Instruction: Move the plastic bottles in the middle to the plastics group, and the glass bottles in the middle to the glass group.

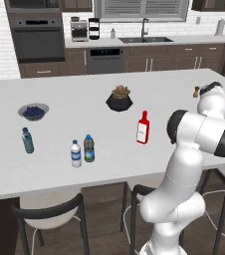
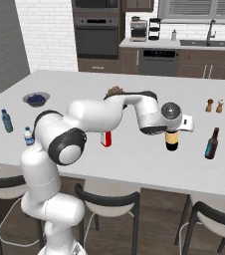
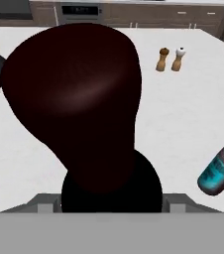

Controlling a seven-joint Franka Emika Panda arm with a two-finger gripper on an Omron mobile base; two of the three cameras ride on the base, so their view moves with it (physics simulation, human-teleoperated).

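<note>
On the white island counter (image 2: 134, 164), toward its right end in the right base view, the dark brown bottle (image 2: 171, 140) stands upright under the hand, its long axis vertical and its yellow-orange label facing the camera. The gripper (image 2: 170, 128) sits over its top, so the neck is covered, and the bottle's base looks to be at or just above the surface; I cannot tell which. At about 3 o'clock from it, near but apart, stands the slim dark glass bottle (image 2: 212, 143), also upright, neck up. The salt and pepper shakers (image 2: 214, 105) stand farther back at about 1 o'clock.

The hand view looks straight down the brown bottle (image 3: 77, 99), whose dark shoulder and neck swell toward the lens; the pincer's fingers stand wide apart on either side of its body below the neck, though the fingertips themselves are hidden behind the glass. The slim bottle's teal-blue label (image 3: 218, 173) shows at 4 o'clock, cut off by the frame edge, and the shakers (image 3: 171, 58) sit at 1 o'clock.

The left base view gives what the others lack: the red bottle with a white label (image 1: 143, 127) upright mid-counter, the grey-clear bottle with a blue cap (image 1: 88, 148) touching or just beside a white water bottle (image 1: 75, 153), and a teal-tinted bottle (image 1: 28, 140) well apart at 9 o'clock. There the arm's elbow hides the brown bottle. In the right base view the red bottle (image 2: 105, 139) is mostly covered by the forearm.
</note>
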